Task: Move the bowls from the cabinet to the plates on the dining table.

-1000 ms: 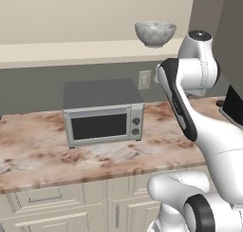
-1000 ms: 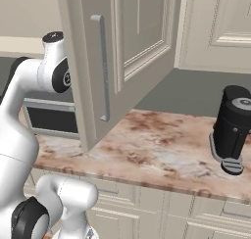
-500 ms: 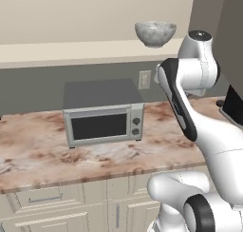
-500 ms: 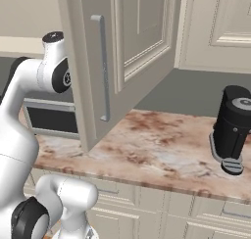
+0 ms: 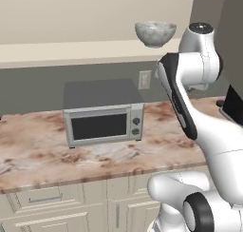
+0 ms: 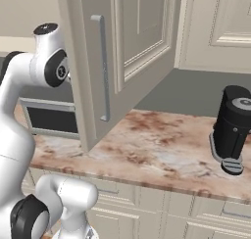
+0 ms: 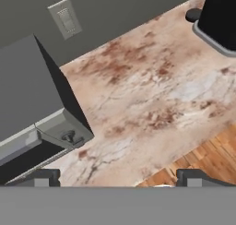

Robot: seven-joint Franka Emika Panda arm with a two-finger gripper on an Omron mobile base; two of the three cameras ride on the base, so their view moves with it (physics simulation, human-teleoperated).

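No readable text, labels, brands or numbers anywhere: the microwave (image 5: 102, 113) front and its knobs are blank, the wall outlet (image 7: 66, 19) is unmarked, and the black coffee machine (image 6: 232, 128) carries no lettering.

A marble countertop (image 7: 152, 95) is seen from above, with a grey microwave (image 7: 27, 109) set at its left end and a black appliance (image 7: 221, 21) at the far right corner. A wall switch plate (image 7: 66, 18) is mounted on the grey backsplash (image 7: 124, 12). Wooden flooring (image 7: 207, 159) is visible beyond the counter's front edge. The gripper (image 7: 119, 177) is spread wide, with nothing held
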